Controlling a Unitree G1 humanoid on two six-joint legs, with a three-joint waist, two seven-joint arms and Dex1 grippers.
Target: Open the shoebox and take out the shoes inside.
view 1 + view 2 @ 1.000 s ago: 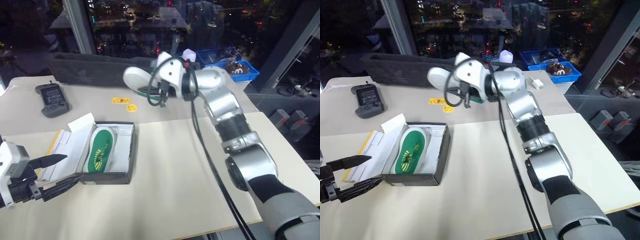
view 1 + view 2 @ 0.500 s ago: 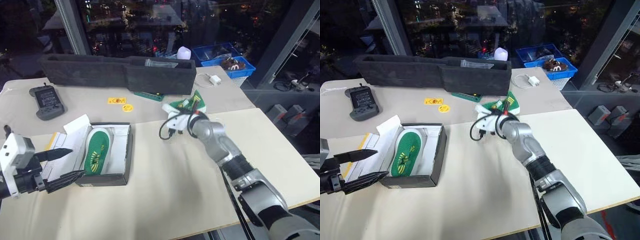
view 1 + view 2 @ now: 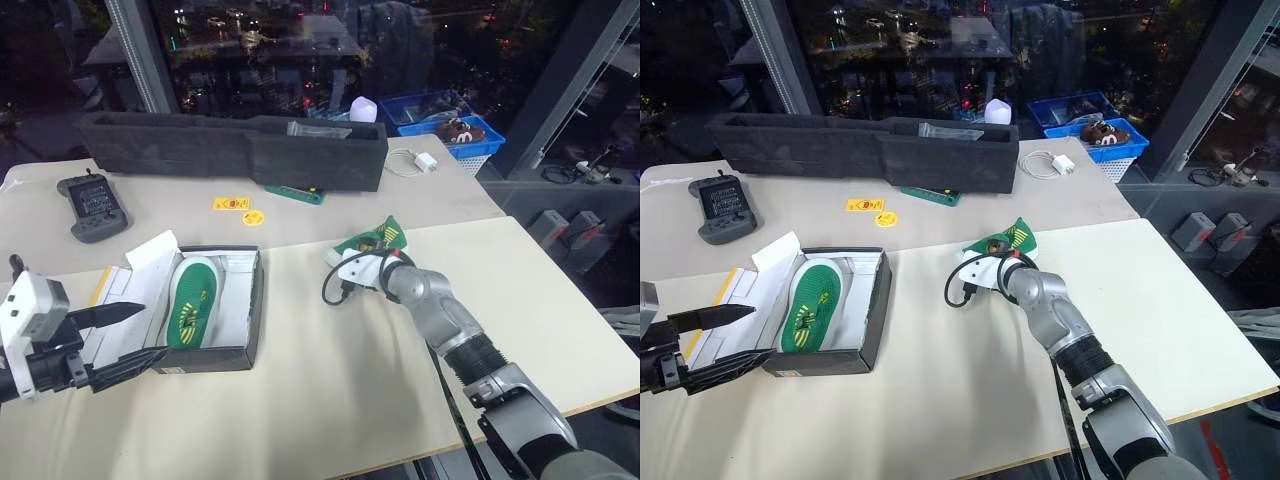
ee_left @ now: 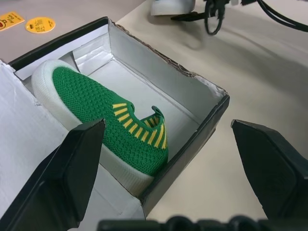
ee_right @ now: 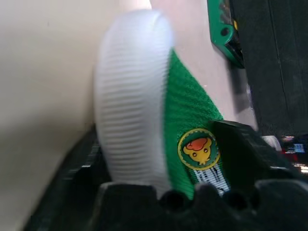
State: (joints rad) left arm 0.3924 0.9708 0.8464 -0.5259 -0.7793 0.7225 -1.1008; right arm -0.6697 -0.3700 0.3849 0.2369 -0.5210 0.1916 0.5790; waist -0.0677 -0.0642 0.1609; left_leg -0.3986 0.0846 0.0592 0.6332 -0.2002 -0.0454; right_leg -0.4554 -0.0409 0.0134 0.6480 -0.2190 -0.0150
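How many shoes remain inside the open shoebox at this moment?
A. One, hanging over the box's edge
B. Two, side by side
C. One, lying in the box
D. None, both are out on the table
C: a single green shoe lies inside the open shoebox, while the other shoe is out on the table at the right gripper.

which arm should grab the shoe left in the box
Left. Its open gripper hangs right beside the shoebox, facing the remaining shoe. The right gripper is across the table at the other shoe.
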